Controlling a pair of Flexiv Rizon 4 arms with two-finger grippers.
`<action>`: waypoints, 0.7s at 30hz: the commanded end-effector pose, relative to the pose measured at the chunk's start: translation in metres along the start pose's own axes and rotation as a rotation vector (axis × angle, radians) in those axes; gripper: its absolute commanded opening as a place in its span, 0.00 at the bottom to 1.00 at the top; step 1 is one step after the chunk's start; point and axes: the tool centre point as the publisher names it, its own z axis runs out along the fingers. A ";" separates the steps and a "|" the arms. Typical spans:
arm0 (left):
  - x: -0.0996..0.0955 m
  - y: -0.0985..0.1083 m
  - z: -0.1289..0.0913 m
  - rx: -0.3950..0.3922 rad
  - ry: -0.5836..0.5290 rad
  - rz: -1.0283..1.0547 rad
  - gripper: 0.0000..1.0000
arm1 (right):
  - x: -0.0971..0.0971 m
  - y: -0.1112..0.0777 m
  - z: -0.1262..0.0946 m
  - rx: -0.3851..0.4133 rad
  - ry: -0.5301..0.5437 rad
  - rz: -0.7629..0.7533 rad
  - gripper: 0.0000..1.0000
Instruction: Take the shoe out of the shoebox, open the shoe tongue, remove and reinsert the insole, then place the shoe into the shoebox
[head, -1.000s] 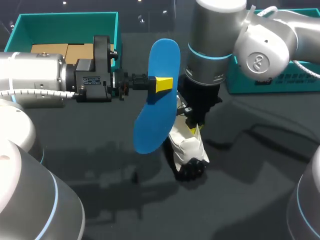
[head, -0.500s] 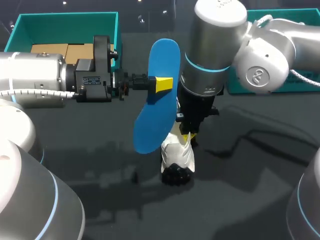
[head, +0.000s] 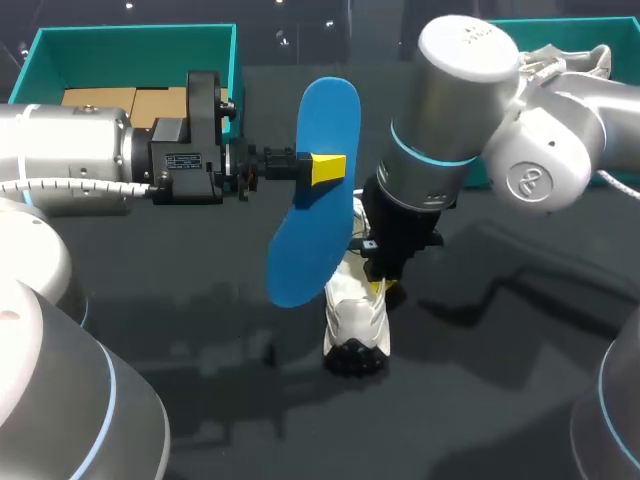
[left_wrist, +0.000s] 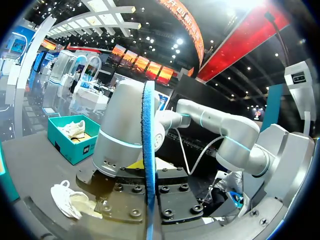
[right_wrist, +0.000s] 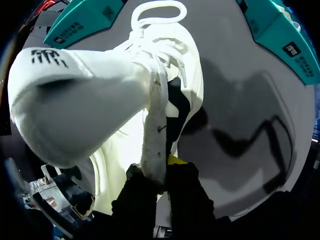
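Shoe (head: 355, 315) standing unboxed, insole (head: 315, 190) hanging just left: reinserting coming next.
Clamping insole in left gripper (head: 325, 168), pinching shoe's collar in right gripper (right_wrist: 159, 175); probably needing lining up with the opening.

Upright insole (head: 310, 225) just beside shoe (head: 352, 305)

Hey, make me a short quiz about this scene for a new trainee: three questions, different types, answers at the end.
1. True or false: the blue insole lies inside the white shoe.
2. What does the left gripper hold? A: the shoe. B: the insole. C: nothing.
3. Fill the gap: the right gripper is shut on the ____.
Key: 1 false; 2 B; 3 shoe.
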 end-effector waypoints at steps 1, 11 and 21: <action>0.000 0.001 0.001 0.002 -0.001 0.000 0.00 | 0.000 -0.002 0.013 -0.010 0.026 -0.017 0.00; 0.000 0.001 0.001 0.002 -0.001 0.000 0.00 | -0.001 -0.003 0.031 -0.013 0.057 -0.026 0.00; 0.000 0.001 0.001 0.002 -0.001 0.000 0.00 | -0.003 -0.006 0.039 -0.013 0.084 -0.004 0.48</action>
